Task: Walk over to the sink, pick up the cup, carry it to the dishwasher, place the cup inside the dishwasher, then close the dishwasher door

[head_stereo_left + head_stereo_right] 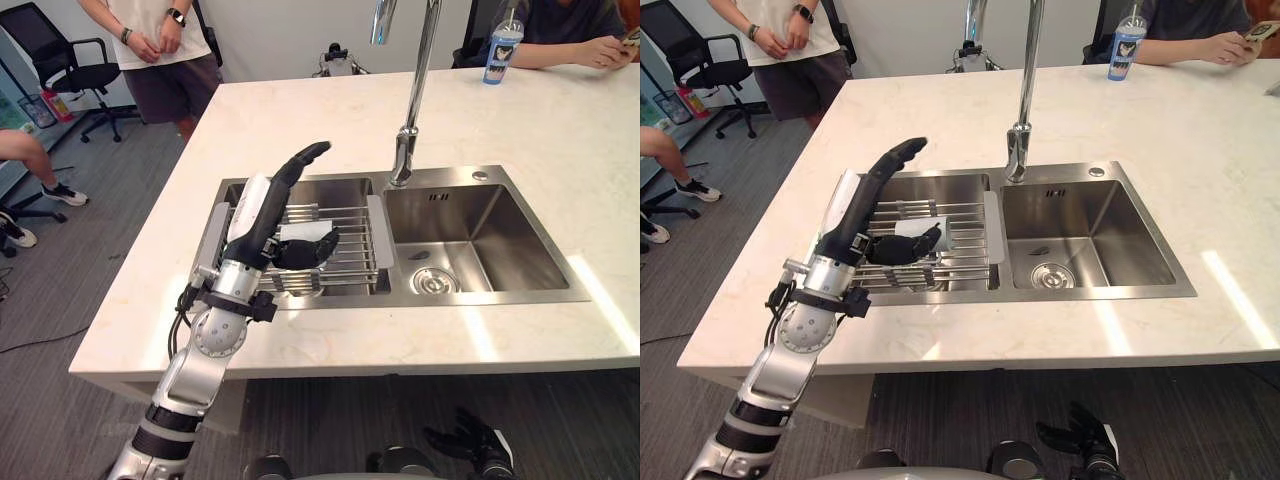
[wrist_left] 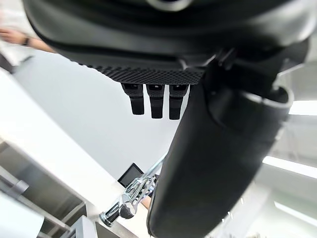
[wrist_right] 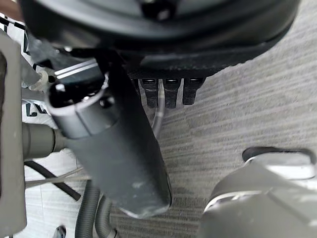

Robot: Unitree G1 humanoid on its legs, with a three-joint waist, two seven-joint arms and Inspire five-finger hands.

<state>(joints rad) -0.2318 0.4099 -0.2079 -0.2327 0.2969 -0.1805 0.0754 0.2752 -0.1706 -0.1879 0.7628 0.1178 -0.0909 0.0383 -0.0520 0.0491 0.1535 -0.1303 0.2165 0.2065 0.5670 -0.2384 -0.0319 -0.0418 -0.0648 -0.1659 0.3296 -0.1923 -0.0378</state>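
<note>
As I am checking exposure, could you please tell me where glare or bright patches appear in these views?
Left eye view: pale light streaks cross the countertop right of the sink, whose steel walls shine. Left wrist view: bright ceiling light strips beyond the left robot hand. Right wrist view: evenly lit floor.

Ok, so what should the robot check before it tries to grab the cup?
1. Left hand is above the left basin of the sink, over the rack: ok.
2. Left hand is open and holds nothing: ok.
3. Cup found: cannot tell. A white thing lies on the rack under the fingers, too hidden to name.
4. Faucet is out of the hand's way: ok. It stands apart, further to the right.
5. Right hand is free: ok. It hangs low, open, holding nothing.
</note>
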